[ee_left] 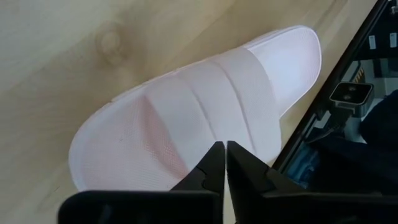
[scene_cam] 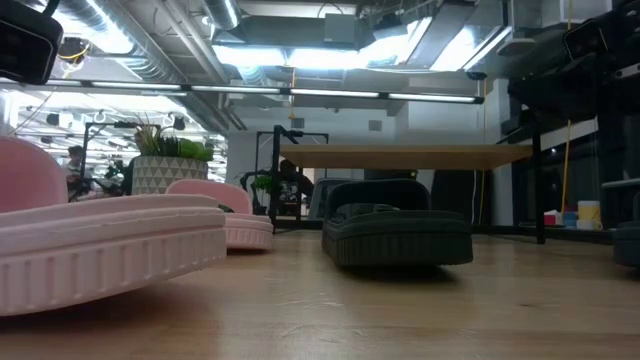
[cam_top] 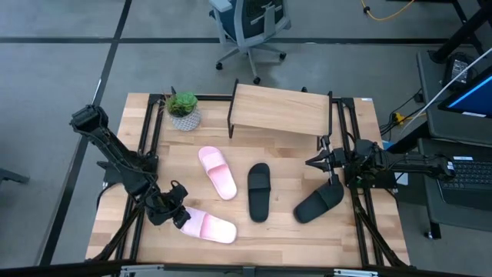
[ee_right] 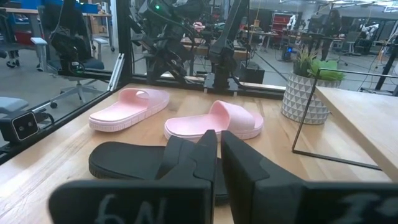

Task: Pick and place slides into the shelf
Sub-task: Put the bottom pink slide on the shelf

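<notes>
Hovering low at the front-left corner of the worktop [cam_top: 307, 235], my left fingers [cam_top: 178, 218] are pressed together with nothing between them, their tips just over the strap of a pink slide [ee_left: 199, 118] that lies flat along the front edge. A second pink slide [cam_top: 217, 171] lies nearer the middle of the worktop, angled toward the potted plant [cam_top: 184, 110] at the back-left corner.

My right fingers [cam_top: 330, 161] sit at the right edge of the worktop, closed as well and holding nothing; from the right wrist view they point across the worktop toward both pink slides. One black slide [cam_top: 258, 191] lies lengthwise in the middle of the worktop, and the other black slide [cam_top: 319, 204] lies tilted just beside my right fingers, toward the front-right.

Along the back edge stands the shelf [cam_top: 280, 110], its light plank top bare, well apart from all four slides.
</notes>
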Motion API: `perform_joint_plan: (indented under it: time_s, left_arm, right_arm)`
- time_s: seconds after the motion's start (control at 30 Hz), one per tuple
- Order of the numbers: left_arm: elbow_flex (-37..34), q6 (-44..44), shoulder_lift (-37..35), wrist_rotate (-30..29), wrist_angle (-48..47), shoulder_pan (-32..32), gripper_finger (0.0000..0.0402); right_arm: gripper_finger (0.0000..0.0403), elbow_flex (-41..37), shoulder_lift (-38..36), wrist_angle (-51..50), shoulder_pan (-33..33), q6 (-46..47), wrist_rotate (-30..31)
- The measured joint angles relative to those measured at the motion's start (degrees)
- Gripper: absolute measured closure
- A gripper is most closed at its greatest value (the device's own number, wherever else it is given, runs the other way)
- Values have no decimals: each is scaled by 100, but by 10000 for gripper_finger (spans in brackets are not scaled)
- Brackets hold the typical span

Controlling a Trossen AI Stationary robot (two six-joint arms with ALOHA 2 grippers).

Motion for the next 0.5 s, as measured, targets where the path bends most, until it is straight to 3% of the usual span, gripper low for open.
perform_joint_plan:
  time_s: [0.33,0.5]
  left_arm:
    - [0,-44,0,53,24,-2,283]
    - [0,-33,0,241,70,-8,256]
  right_arm:
    - [377,-1,0,-2,0,-2,0]
    - [377,-2,0,-4,0,-2,0]
